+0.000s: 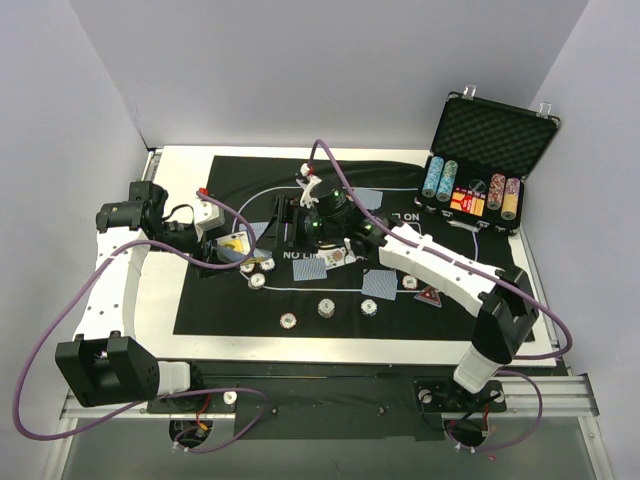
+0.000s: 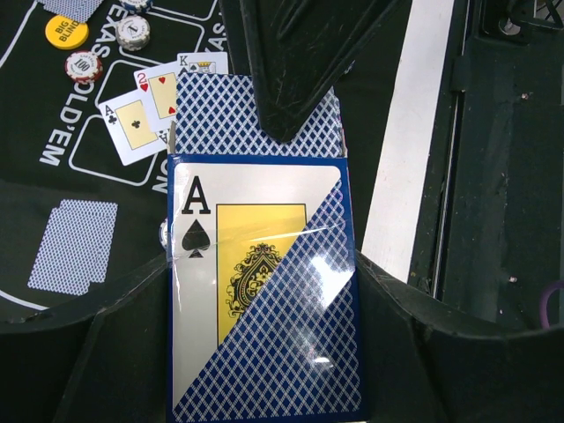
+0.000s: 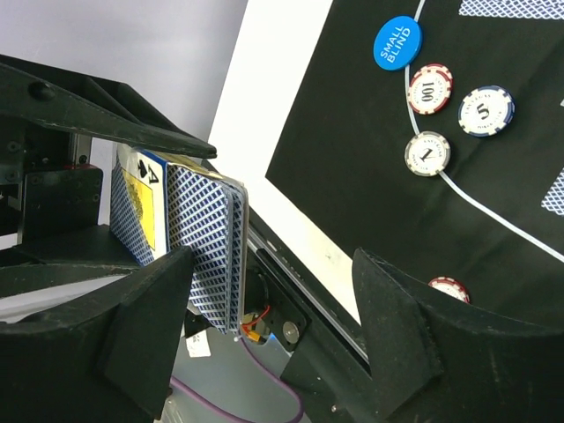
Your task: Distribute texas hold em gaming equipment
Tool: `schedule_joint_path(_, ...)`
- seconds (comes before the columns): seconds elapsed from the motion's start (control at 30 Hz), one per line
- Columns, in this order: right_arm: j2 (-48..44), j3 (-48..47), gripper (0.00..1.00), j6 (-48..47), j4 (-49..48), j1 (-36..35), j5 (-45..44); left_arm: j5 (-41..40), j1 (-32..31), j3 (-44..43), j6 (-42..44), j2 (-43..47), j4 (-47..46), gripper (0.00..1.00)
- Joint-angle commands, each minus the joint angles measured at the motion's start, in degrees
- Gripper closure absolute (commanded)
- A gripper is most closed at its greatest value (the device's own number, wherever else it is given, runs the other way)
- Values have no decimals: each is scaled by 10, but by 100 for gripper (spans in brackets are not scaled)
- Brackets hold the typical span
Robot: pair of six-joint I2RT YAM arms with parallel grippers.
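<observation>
Within the left tool's [image 2: 264,352] pinch, the card deck [image 2: 264,256] runs off-frame below; right tool [image 3: 273,326] stands spread

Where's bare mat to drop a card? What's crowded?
Bare: the mat at its near-left corner, between the chip cluster, the three-chip row and the mat edge. Its far-left corner, beyond the held deck, is bare too. Crowded: the centre, where the right arm hangs over cards.
</observation>
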State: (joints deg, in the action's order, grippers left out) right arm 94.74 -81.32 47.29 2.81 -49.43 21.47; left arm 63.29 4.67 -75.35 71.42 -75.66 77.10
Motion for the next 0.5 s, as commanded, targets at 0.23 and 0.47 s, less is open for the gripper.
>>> schedule_joint_path(0.23,-21,1,47,11,-23,20,4,48,4,-9,7,10,142,100)
schedule_joint_path(0.47,-46,23,54,13,-23,38,6,51,3,-8,8,8,142,100)
